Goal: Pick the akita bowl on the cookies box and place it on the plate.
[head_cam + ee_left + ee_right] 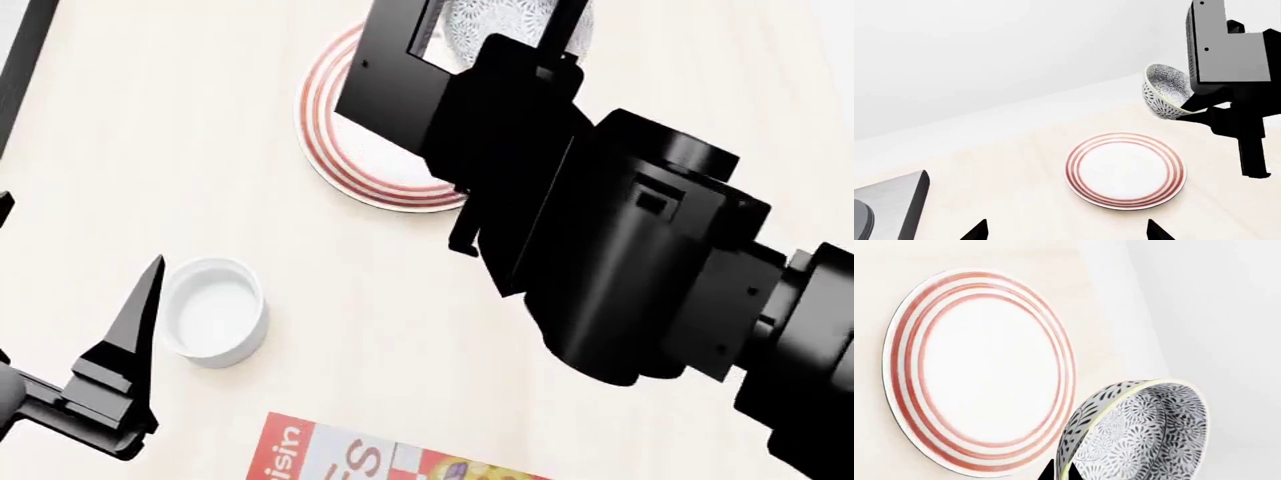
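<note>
Above the plate (1125,170), right end effector (1059,471) pinched on the tilted akita bowl's (1166,91) rim, left end effector (1066,231) spread wide, empty.

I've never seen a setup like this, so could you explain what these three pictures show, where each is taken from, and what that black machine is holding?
It is a simulated two-armed robot. One picture looks down from its head; the other two come from cameras near each pincer. On the pale table lie a red-ringed plate, a small white ramekin and a cookies box, barely in view. The right pincer grips the rim of a patterned akita bowl, held tilted in the air above the plate's far edge, not yet set down. The left pincer is open and empty.
</note>
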Robot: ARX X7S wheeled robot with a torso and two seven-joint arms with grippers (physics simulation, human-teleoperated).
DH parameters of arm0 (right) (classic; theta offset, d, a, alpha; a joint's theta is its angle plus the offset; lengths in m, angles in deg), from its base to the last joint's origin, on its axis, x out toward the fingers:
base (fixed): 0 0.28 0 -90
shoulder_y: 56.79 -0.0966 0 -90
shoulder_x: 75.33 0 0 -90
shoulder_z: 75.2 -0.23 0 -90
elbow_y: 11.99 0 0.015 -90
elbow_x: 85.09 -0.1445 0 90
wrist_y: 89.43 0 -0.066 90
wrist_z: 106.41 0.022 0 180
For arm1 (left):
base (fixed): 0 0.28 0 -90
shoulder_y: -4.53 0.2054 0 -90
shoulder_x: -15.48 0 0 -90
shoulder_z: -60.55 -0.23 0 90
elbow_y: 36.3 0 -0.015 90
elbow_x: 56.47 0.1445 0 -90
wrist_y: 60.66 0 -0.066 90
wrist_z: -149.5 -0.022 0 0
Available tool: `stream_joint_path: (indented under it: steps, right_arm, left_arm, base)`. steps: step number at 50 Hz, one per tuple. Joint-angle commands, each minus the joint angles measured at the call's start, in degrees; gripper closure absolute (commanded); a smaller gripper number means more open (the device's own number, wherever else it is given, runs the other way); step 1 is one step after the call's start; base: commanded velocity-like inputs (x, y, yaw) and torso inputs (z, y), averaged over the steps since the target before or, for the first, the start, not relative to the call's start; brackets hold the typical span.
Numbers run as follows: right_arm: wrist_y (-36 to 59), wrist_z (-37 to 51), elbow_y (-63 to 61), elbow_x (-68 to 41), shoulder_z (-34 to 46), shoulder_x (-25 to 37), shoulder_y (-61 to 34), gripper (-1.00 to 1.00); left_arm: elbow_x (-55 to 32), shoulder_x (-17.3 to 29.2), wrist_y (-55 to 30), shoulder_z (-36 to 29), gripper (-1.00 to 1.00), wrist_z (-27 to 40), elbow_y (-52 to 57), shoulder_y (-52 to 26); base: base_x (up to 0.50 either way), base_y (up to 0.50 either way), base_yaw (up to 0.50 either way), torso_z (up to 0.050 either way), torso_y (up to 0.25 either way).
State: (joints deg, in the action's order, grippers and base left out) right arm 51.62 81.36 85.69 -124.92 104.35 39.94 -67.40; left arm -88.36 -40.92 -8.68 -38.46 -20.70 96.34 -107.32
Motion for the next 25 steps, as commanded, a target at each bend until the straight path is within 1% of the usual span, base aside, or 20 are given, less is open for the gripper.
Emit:
stream_joint_path:
  steps: [1,17,22,25]
  right_arm:
    - [-8.9,-2.4,16.9,6.9,0.6,-7.3,3.0,1.00]
    - [-16.3,-4.2,30.7,10.5,1.6,-15.2,6.0,1.00]
    - [-18.4,-4.3,33.8,11.2,1.5,-16.7,6.8,1.00]
    - [-18.5,-3.8,32.9,11.6,1.9,-16.7,7.5,1.00]
  left_arm:
    - [-0.2,0.4,0.3,0.1,-1.00,-0.2,0.0,0.0]
    - [-0.3,1.0,0.7,0.1,-1.00,-0.2,0.5,0.9]
    - [-0.1,1.0,0.9,-0.2,-1.00,-0.3,0.5,1.0]
    - [-0.1,1.1,1.2,-0.2,-1.00,-0.3,0.8,1.3]
  base:
    - [0.00,0.00,0.00,0.000,0.000]
    - [0.00,0.00,0.00,0.000,0.000]
    - [0.00,0.00,0.00,0.000,0.000]
    - [0.00,0.00,0.00,0.000,0.000]
